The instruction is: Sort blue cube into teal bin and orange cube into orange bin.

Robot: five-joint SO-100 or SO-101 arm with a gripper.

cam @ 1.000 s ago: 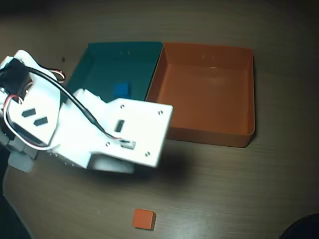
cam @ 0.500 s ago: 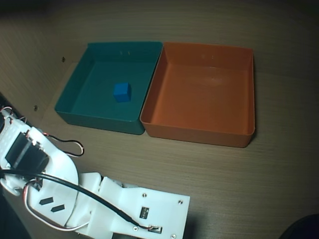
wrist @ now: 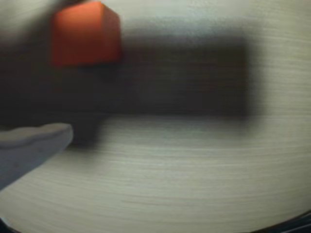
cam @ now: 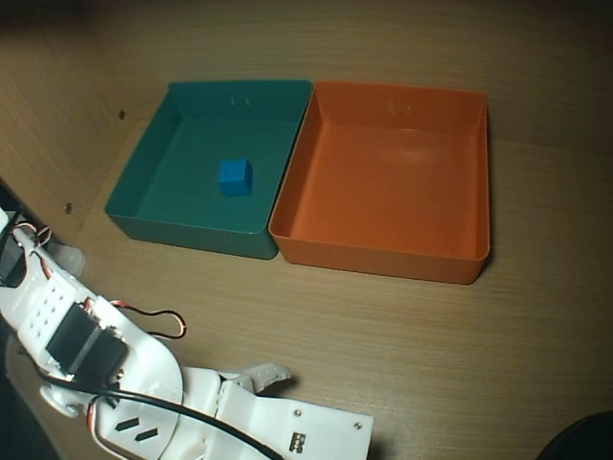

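In the overhead view the blue cube (cam: 235, 177) lies inside the teal bin (cam: 144, 182), left of the orange bin (cam: 479, 182), which holds nothing. My white arm reaches along the table's near edge, and its gripper (cam: 285, 388) points right with one fingertip (cam: 271, 374) splayed out. The arm hides the orange cube there. In the wrist view the orange cube (wrist: 85, 34) sits blurred at the upper left on the wood. One white finger (wrist: 31, 145) shows at the lower left, apart from the cube. The jaws stand open, holding nothing.
Both bins stand side by side at the back of the wooden table (cam: 460, 355). A dark round object (cam: 584, 441) pokes in at the bottom right corner. The arm's base and cables (cam: 57, 335) fill the lower left.
The arm has swung from above the teal bin down to the table's near edge, covering the orange cube in the overhead view. The blue cube stays in the teal bin.
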